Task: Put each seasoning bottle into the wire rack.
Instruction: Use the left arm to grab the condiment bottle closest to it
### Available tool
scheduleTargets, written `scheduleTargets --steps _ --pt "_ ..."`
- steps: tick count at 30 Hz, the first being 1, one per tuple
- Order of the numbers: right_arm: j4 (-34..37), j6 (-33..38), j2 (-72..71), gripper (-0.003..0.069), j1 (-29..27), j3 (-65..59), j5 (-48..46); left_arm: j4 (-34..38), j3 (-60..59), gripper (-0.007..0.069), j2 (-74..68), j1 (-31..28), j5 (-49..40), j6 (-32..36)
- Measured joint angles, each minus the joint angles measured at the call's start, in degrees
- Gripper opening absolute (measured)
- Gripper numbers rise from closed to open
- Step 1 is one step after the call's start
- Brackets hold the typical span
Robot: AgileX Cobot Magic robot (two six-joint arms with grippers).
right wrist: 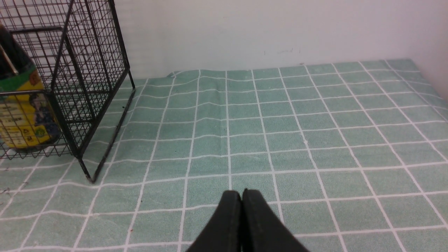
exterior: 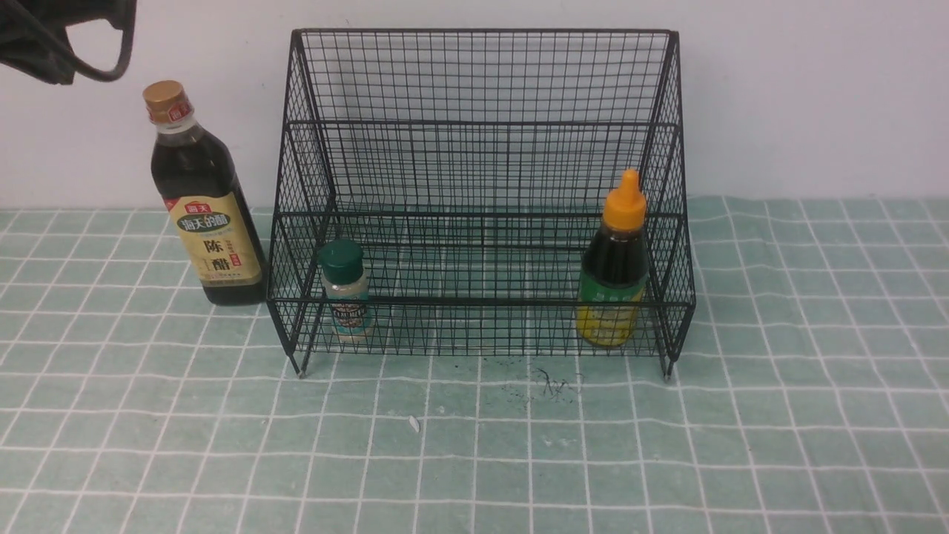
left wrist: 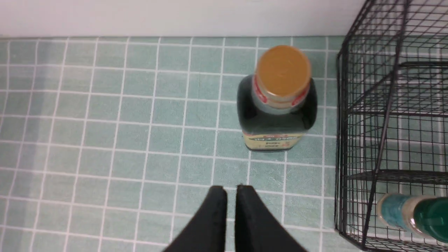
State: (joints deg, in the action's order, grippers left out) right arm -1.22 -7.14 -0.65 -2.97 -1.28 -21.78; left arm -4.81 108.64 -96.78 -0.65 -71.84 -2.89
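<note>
The tall dark vinegar bottle with gold cap stands upright on the cloth just left of the wire rack, outside it. The green-lidded shaker stands in the rack's lower tier at the left. The squat bottle with orange nozzle stands in the lower tier at the right. My left gripper hangs high above the cloth, short of the vinegar bottle; its jaws are nearly together and empty. My right gripper is shut and empty, over the cloth to the right of the rack.
A green checked cloth covers the table, and a white wall stands behind. Part of my left arm shows at the front view's top left. Small dark specks lie in front of the rack.
</note>
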Motion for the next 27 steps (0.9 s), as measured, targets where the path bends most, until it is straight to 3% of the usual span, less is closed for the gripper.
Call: scheduleTargets --steps 3,7,8,11,15,19,24,27 --pt "0.0 0.0 0.0 -0.0013 0.0 0.0 0.0 0.9 0.0 0.0101 -1.1 0.1 1.1 0.8" --pt "0.0 -0.1 0.0 -0.0013 0.0 0.0 0.0 1.5 0.0 0.0344 -4.5 1.6 9.2 3.9" --pt "0.0 -0.1 0.0 -0.0013 0.0 0.0 0.0 1.5 0.0 0.0354 -4.8 1.7 9.5 4.0" --pt "0.0 -0.1 0.0 -0.0013 0.0 0.0 0.0 0.7 0.0 0.0507 -7.5 2.1 13.4 4.3" --pt "0.0 -0.1 0.0 -0.0013 0.0 0.0 0.0 -1.0 0.0 0.0608 -11.2 2.1 15.7 4.2" --pt "0.0 -0.1 0.0 -0.0013 0.0 0.0 0.0 -1.0 0.0 0.0614 -13.9 2.2 16.4 4.2" --pt "0.0 -0.1 0.0 -0.0013 0.0 0.0 0.0 -1.0 -0.1 0.0556 -15.2 2.2 16.7 4.2" --pt "0.0 -0.1 0.0 -0.0013 0.0 0.0 0.0 -0.7 -0.1 0.0440 -15.7 2.2 16.7 4.2"
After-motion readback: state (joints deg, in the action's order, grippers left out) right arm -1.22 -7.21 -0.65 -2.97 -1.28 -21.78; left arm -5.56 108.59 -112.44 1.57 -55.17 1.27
